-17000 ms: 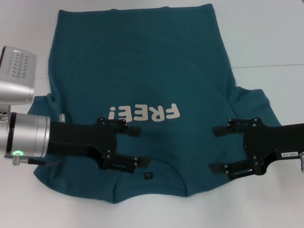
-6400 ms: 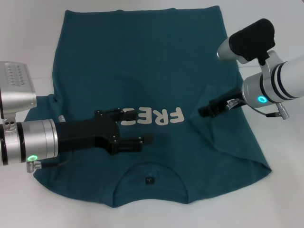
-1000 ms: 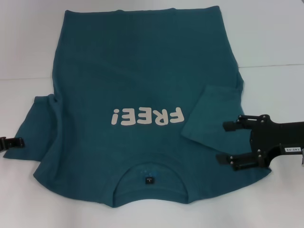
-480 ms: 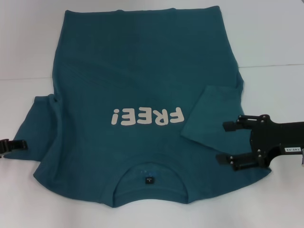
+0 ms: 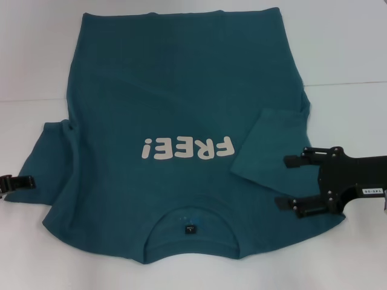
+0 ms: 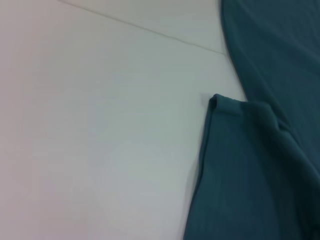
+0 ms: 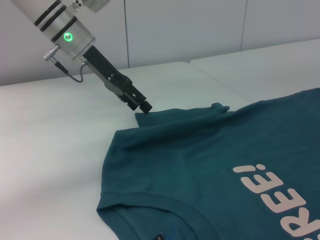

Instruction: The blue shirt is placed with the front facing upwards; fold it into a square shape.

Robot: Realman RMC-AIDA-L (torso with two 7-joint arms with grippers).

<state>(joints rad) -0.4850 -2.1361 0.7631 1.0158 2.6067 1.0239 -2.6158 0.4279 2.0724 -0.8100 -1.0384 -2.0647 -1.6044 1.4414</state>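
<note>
While the blue shirt lies spread front-up across the white counter, its cream "FREE!" print sits mid-chest and the round collar with its small dark neck label is at the near edge, closest to the robot. The shirt's sleeve on the robot's right is already folded inward over the body, forming an angled flap just in front of the right gripper's jaws.

The right gripper hovers over the shirt's right edge with its jaws spread wide apart and nothing between them; the folded flap lies just past the upper jaw, and shirt fabric shows in the gap.

The left gripper is way over at the shirt's other side, its tip right at the outer edge of the unfolded left sleeve. From the right wrist view the left gripper seems to have that sleeve edge pinched, since the fabric peaks up to the tip, so the jaws look closed on it. The left wrist view only shows the sleeve corner against bare counter.
</note>
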